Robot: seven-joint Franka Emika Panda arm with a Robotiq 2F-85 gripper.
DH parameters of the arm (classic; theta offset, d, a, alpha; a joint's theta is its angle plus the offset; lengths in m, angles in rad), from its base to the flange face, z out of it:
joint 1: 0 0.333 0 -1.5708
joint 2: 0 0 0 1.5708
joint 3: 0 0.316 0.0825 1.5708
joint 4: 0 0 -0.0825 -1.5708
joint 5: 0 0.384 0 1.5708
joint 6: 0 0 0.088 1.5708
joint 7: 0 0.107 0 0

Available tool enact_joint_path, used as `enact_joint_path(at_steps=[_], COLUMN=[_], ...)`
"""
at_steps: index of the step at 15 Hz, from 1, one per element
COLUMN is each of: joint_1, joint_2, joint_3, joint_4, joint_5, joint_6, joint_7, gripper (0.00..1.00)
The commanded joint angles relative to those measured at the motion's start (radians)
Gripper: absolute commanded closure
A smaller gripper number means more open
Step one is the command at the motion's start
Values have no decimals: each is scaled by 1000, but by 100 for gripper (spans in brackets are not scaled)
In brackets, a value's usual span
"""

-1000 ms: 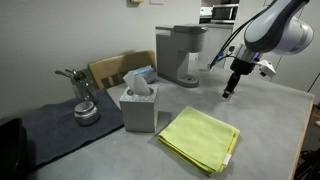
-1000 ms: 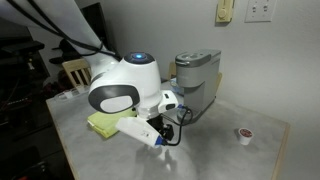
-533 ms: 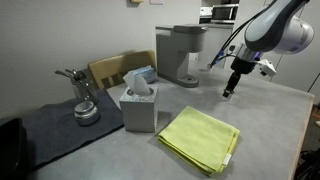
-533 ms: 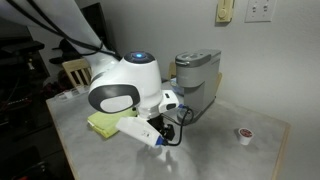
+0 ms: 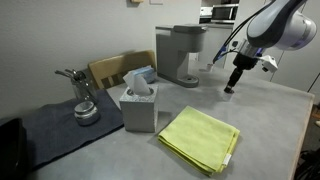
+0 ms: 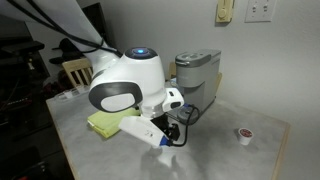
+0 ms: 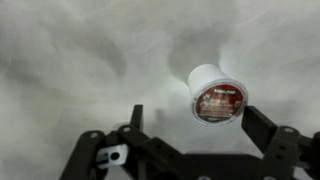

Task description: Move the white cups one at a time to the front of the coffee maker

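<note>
Round white cup [image 7: 217, 93] (glossy reddish top) on mottled grey table [image 7: 60, 50], tool [image 7: 193, 116] spread wide

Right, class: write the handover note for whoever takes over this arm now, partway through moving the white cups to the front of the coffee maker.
Gripper: open, holding nothing, above the table beside the coffee maker.
White cup: only one in the wrist view, upright with its dark top up. It is released, just ahead of the open gripper in the wrist view and in front of the machine in an exterior view.
Done: this cup is in front of the machine.
Left: rise from this cup, then grasp the next and carry it to the front. Another cup is on the table, away from the gripper.
</note>
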Motion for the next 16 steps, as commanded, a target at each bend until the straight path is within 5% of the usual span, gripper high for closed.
enact_joint_path(at_steps=[1, 16], joint_1=[-20, -142], joint_2=[-26, 82], joint_3=[-1, 19], joint_4=[0, 150], joint_5=[20, -34], joint_6=[1, 184], joint_7=[-29, -77], gripper=[0, 0])
